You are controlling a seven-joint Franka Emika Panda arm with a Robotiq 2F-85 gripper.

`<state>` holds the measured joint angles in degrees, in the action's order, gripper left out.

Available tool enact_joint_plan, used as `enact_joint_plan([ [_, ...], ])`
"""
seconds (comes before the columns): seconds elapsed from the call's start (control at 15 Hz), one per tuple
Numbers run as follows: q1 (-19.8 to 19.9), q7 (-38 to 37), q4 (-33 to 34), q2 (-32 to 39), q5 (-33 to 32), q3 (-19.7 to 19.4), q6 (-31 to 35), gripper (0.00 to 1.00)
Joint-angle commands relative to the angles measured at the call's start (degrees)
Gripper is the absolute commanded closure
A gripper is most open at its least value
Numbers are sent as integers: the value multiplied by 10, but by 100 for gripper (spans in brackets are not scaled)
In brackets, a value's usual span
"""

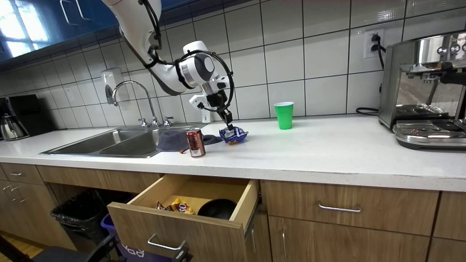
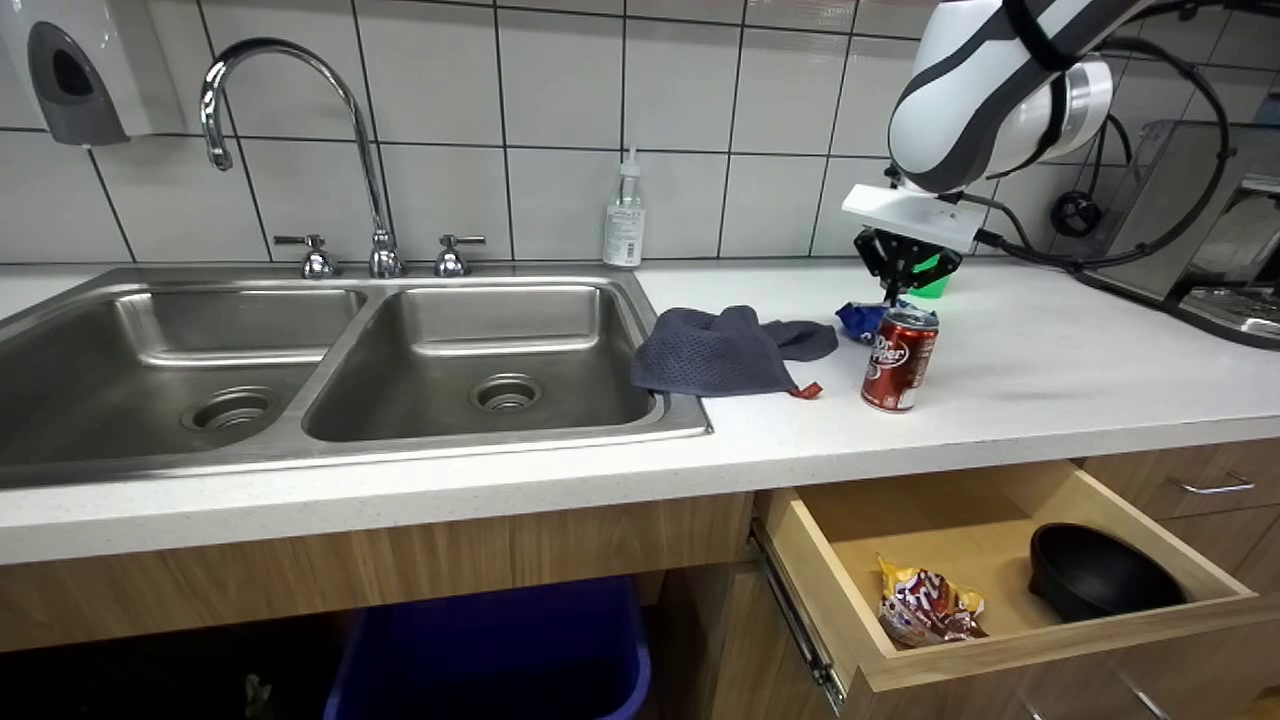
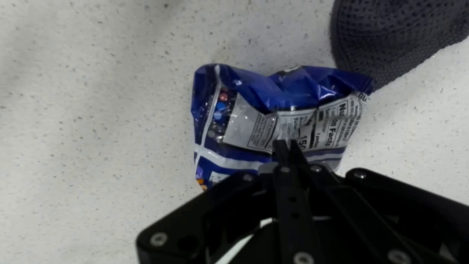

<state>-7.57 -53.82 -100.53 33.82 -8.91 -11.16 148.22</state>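
Nearest an exterior camera, part of one dark chair (image 1: pixel 54 254) shows at the bottom edge. One white arm (image 1: pixel 164 74) slants down to the counter (image 1: pixel 327 145), wrist pitched steeply, ending in one gripper (image 3: pixel 286 145) with fingertips pressed together. One two-basin sink (image 2: pixel 500 446), one open drawer (image 1: pixel 174 225), one grey cloth (image 2: pixel 715 355), one black bowl (image 2: pixel 1100 575) in the drawer, one green cup (image 1: pixel 284 116), one red can (image 1: pixel 196 143). One yellow-brown packet (image 2: pixel 928 605) lies in the drawer, one blue packet (image 3: pixel 256 132) on the counter at the fingertips; whether they pinch it I cannot tell.
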Motion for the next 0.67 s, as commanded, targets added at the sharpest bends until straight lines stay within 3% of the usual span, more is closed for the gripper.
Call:
enact_joint_plan([
  [0.0, -7, -7, 12, 2, 9, -4, -22, 100],
  [0.6, -17, -8, -38, -44, -2, -9, -3, 100],
])
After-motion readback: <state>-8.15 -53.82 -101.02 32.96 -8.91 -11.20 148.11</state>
